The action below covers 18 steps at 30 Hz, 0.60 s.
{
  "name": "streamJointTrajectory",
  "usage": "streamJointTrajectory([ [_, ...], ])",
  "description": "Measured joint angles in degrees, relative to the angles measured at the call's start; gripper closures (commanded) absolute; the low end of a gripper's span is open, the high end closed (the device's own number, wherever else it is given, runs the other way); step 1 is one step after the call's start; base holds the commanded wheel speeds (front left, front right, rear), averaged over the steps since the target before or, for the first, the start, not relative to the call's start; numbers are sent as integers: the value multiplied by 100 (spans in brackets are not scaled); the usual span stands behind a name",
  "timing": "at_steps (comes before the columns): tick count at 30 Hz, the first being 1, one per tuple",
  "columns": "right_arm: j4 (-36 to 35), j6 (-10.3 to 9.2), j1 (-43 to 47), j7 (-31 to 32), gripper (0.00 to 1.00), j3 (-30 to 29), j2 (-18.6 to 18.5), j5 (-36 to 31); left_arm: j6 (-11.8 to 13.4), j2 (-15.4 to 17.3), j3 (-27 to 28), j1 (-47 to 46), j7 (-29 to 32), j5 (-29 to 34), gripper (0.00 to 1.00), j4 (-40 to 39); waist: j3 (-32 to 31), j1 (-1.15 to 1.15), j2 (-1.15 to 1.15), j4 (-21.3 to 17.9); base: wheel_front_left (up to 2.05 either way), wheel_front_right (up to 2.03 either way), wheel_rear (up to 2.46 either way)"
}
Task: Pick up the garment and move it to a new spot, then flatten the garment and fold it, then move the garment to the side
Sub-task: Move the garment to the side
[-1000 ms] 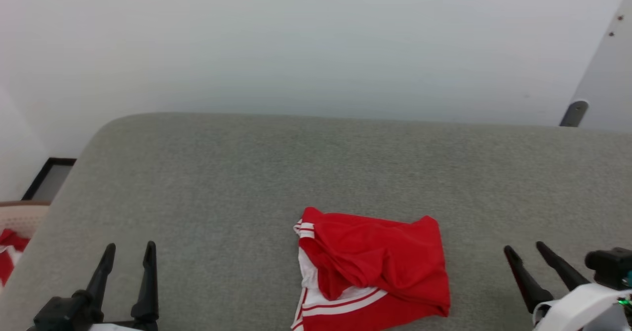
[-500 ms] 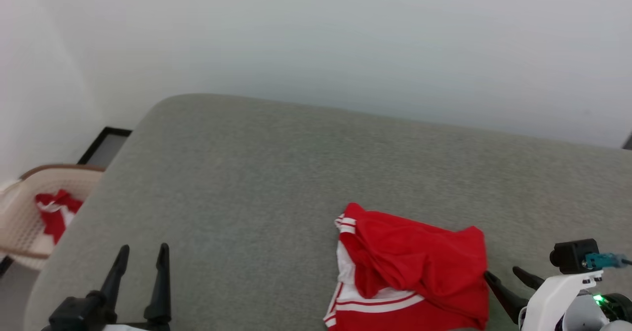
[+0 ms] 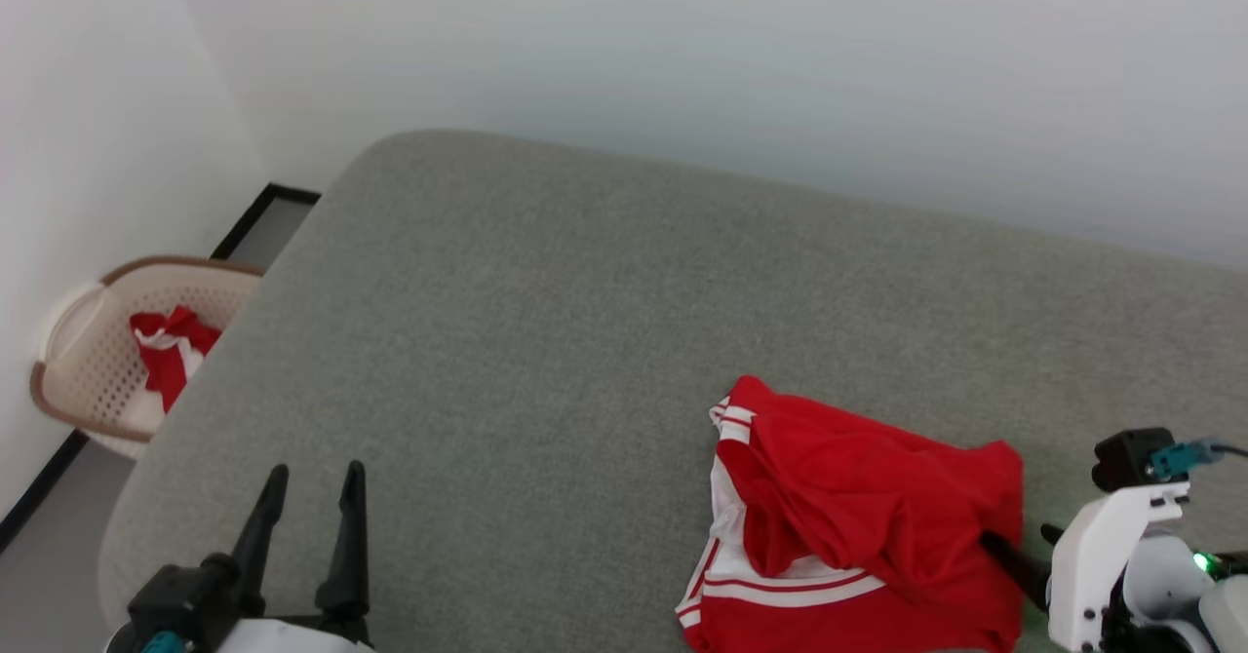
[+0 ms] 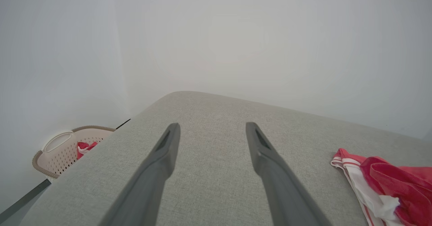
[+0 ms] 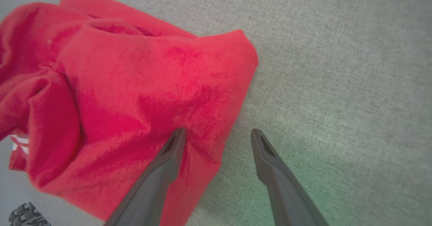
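The garment (image 3: 868, 507) lies bunched on the grey padded surface (image 3: 546, 341), red with white striped trim at its left edge. My right gripper (image 3: 1016, 534) is open at its right edge. In the right wrist view the right gripper (image 5: 217, 131) straddles that edge: one finger (image 5: 168, 158) is over the red garment (image 5: 135, 91), the other over bare grey surface. My left gripper (image 3: 315, 471) is open and holds nothing, well to the left of the garment. In the left wrist view, the left gripper (image 4: 212, 126) points across the surface, with the garment (image 4: 388, 185) at the far right.
A beige perforated basket (image 3: 88, 380) stands on the floor by the wall beyond the surface's left end, with a small red-and-white cloth heap (image 3: 171, 351) in it; the basket (image 4: 57, 148) also appears in the left wrist view. A white wall runs behind the surface.
The head camera has turned left, bringing the basket into view. My right gripper has closed in on the garment's right edge. The left gripper has shifted and turned slightly; both stay open.
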Motion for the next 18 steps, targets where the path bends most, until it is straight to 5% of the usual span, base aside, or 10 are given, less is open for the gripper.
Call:
streamJointTrajectory([
  [9,498,0,-446,626,0,-60,186,-30,0,-130,-63,-159,0,-12,0,40,329,0,0,149,0,0,0],
  [11,530,-1,-523,767,100,0,175,-27,0,-159,-62,-178,0,-12,0,38,380,0,0,173,0,0,0],
  [18,527,1,-661,955,100,147,133,133,0,-218,-38,-214,0,-12,0,58,471,0,0,196,0,0,0],
])
